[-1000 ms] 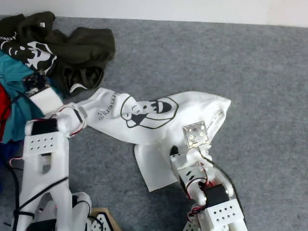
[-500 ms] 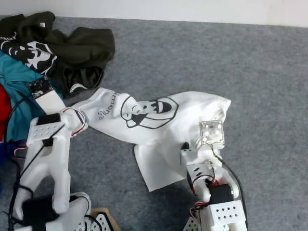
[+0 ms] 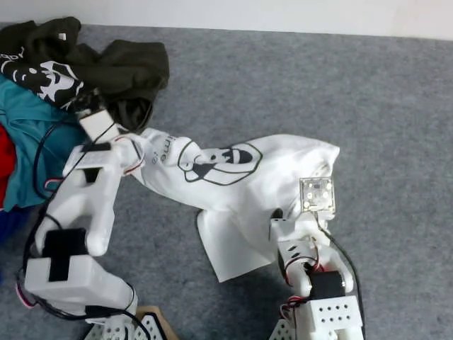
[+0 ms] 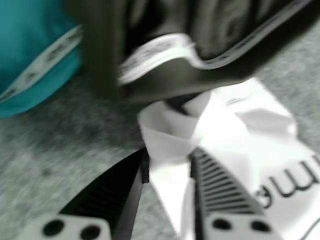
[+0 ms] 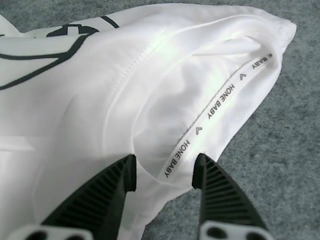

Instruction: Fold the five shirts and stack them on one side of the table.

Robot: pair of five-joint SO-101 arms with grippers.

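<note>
The left arm has swung down and to the right over the past second to the sleeve end of the white shirt (image 3: 241, 184), while the right arm has shifted a little to the right along the shirt's edge.

At the left edge of the grey table (image 3: 318, 85) the unfolded shirts lie heaped: a red shirt (image 3: 6, 163) at the rim, a teal shirt (image 3: 21, 120) over it and a dark olive printed shirt (image 3: 35, 67) at the far corner.

The left gripper (image 3: 132, 145) sits just beside the olive shirt; the left wrist view shows its jaws about half open, closing on a folded corner of the white shirt (image 4: 235, 135) between them (image 4: 168, 160), with the olive shirt's taped collar (image 4: 165, 50) right above and the teal shirt (image 4: 30, 40) to one side.

The white shirt lies crumpled and unfolded across the middle of the table, its printed face up.

The right gripper (image 3: 282, 212) rests on the shirt's near right part. Its jaws stand partly apart (image 5: 165, 167), straddling a taped seam of the white shirt (image 5: 100, 100), tips touching the cloth without closing on it.
</note>
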